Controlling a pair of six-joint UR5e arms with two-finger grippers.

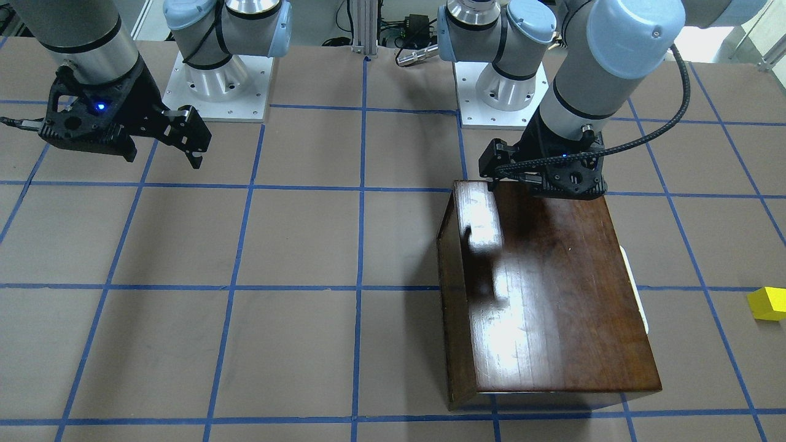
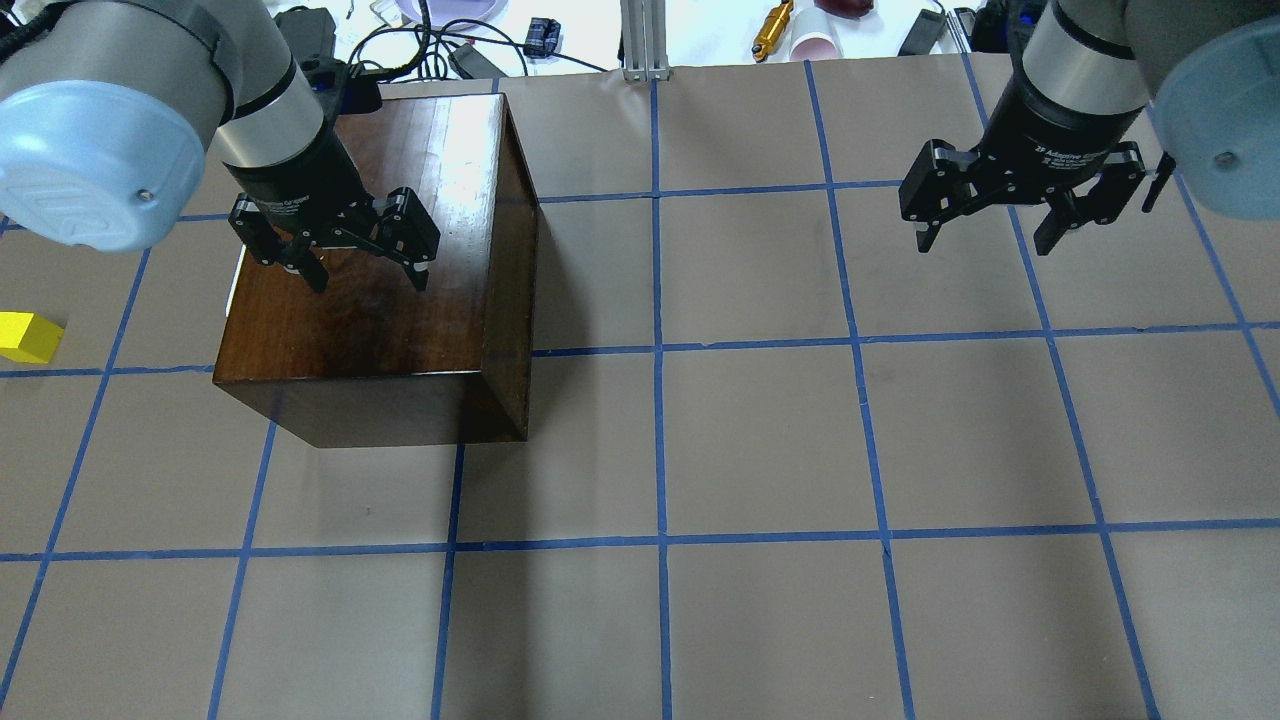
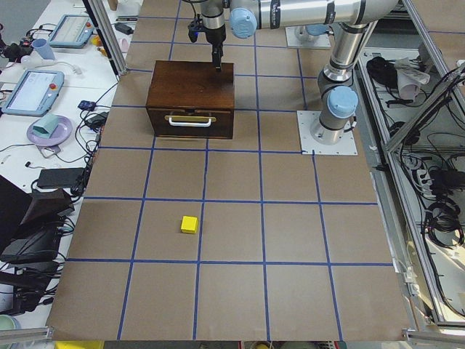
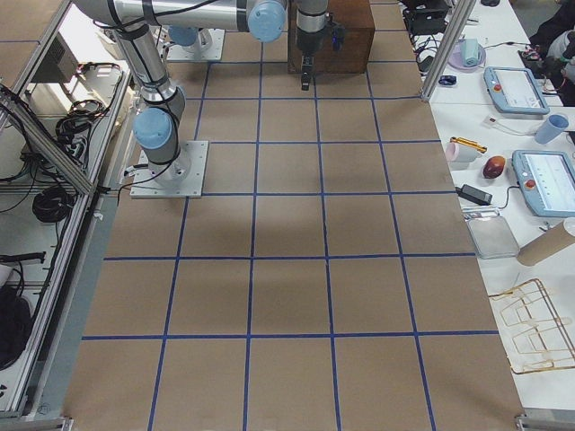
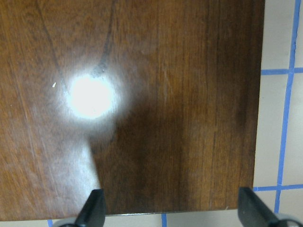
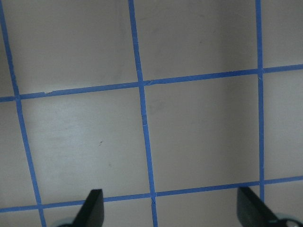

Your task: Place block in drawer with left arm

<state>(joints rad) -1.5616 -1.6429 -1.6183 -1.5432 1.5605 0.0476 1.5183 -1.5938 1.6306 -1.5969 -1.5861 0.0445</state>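
Plainly, we see the left arm reaching out over the cabinet, its wrist turned so the jaws point straight down at the glossy dark top. The ribbed black cable loops off the wrist. The left jaws are spread wide and hover above the wood without touching it. In the left wrist view both fingertips show at the bottom edge, well apart from each other, with the cabinet top filling nearly all of the picture and a bright glare spot on it. From the exterior left view the jaws hang over the rear part of the top, away from the side with the handle.

We find the block lying on the table, well apart from the left jaws and lower than they are. In the overhead view it sits at the far left edge, beyond the cabinet's left side. The exterior left view shows it out in front of the drawer, which sits pushed in, its white handle facing the block's side of the table.

The right arm hangs over bare table on the other side, well away from the cabinet. Its jaws are likewise spread, pointing down over the blue tape lines.
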